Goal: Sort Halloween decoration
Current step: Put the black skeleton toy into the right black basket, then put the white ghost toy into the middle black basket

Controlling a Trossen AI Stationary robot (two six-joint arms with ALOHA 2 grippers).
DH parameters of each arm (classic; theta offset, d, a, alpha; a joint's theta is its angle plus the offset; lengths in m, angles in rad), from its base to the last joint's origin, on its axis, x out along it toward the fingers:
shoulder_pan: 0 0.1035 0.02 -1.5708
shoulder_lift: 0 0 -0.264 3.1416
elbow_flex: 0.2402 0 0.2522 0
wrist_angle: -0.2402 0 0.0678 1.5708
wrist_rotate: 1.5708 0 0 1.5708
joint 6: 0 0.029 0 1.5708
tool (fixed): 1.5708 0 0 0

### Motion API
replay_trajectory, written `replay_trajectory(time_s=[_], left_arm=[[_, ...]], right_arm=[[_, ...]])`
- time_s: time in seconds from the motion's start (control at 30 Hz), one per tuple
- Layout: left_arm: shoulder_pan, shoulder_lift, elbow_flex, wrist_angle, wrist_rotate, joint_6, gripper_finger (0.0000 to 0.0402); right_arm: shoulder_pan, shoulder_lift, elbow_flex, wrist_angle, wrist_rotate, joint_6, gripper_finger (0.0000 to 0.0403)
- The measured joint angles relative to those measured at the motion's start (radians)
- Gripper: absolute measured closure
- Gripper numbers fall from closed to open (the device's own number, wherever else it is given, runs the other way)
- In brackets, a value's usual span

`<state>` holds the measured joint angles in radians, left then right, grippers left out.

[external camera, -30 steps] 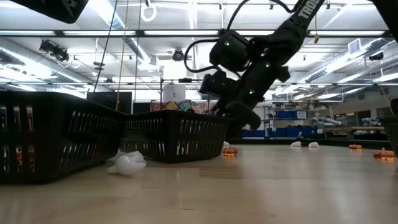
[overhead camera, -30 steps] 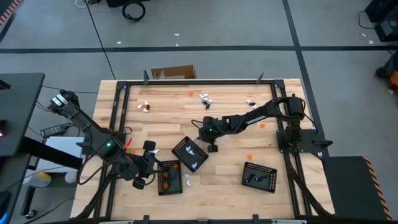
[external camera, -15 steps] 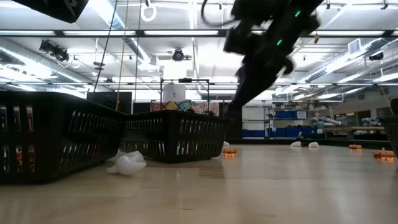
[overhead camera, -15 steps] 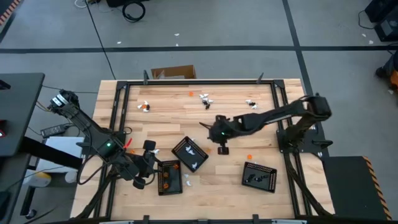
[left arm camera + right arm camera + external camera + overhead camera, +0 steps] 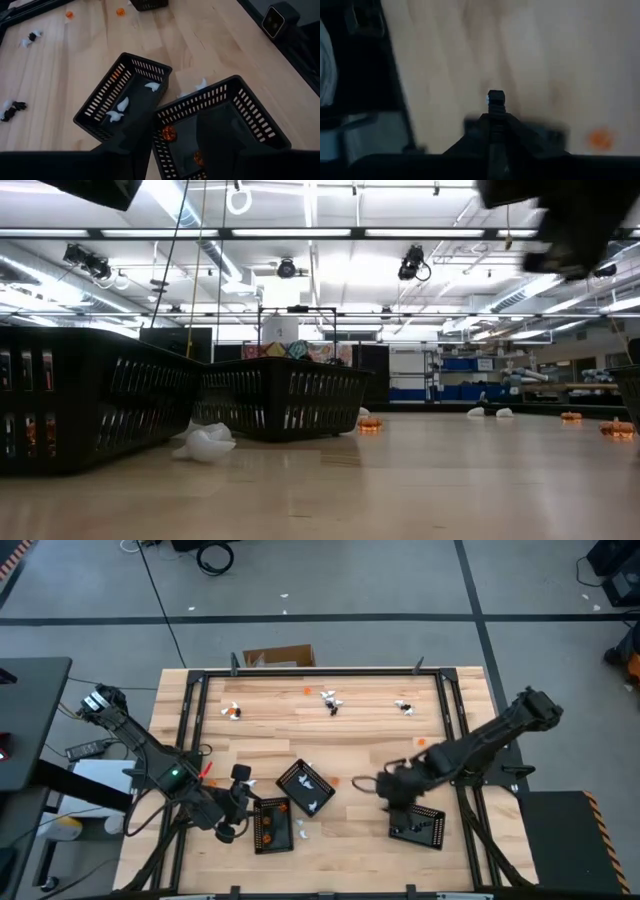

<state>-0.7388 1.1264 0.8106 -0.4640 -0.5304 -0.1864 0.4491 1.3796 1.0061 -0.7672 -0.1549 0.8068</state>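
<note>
Three black trays sit toward the near side. The left tray [image 5: 270,825] holds orange pieces, the middle tray [image 5: 305,787] white pieces [image 5: 119,106], and the right tray [image 5: 417,823] black ones. Loose Halloween decoration pieces [image 5: 330,700] lie along the far side. My right gripper [image 5: 392,790] hangs above the table by the right tray's far-left corner, shut on a tiny black piece [image 5: 495,98]. My left gripper [image 5: 172,150] is open over the left tray's wall [image 5: 162,145], one finger outside and one over the inside. I cannot tell whether it touches the wall. My right gripper pinches a tiny black piece [image 5: 495,98] between its two fingertips [image 5: 495,122], the fingers slanting steeply down from above. The piece is lifted clear of the table. The view is blurred, so which part of the piece the fingers have cannot be told.
Scattered pieces lie at the far left [image 5: 232,711] and far right [image 5: 404,705]. Orange ones lie at mid-table [image 5: 421,741] and beside the middle tray [image 5: 370,423]. A white piece [image 5: 205,442] lies by the left tray. A black frame [image 5: 190,720] rims the table.
My right gripper has risen from the table beside the middle tray and swung toward the table's right and near edges. It has rolled and tipped steeply downward on the way. It now hangs by the right tray.
</note>
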Motion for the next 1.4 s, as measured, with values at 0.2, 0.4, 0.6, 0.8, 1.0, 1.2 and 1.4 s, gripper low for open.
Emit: replay_trajectory(time_s=[0.2, 0.4, 0.6, 0.8, 1.0, 1.2, 1.4], left_arm=[[0.018, 0.000, 0.000, 0.005, 0.000, -0.007, 0.0246], [0.018, 0.000, 0.000, 0.009, 0.000, -0.009, 0.0246], [0.017, 0.000, 0.000, 0.009, 0.007, -0.031, 0.0246], [0.015, 0.000, 0.000, 0.008, 0.011, -0.030, 0.0246], [0.015, 0.000, 0.000, 0.005, 0.011, -0.030, 0.0246], [0.015, 0.000, 0.000, 0.005, 0.011, -0.029, 0.0246], [0.015, 0.000, 0.000, 0.005, 0.011, -0.028, 0.0246]], right_arm=[[0.119, 0.011, -0.010, -0.036, -0.022, 0.225, 0.0335], [0.164, 0.014, -0.031, -0.147, -0.040, 0.383, 0.0304], [0.166, 0.014, -0.032, -0.157, -0.105, 0.451, 0.0256], [0.128, 0.014, -0.032, -0.226, -0.099, 0.445, 0.0242], [0.074, 0.014, -0.032, -0.394, 0.039, 0.452, 0.0244], [-0.029, 0.014, -0.032, -0.490, 0.152, 0.368, 0.0244], [-0.141, 0.014, -0.032, -0.428, 0.227, 0.213, 0.0244]])
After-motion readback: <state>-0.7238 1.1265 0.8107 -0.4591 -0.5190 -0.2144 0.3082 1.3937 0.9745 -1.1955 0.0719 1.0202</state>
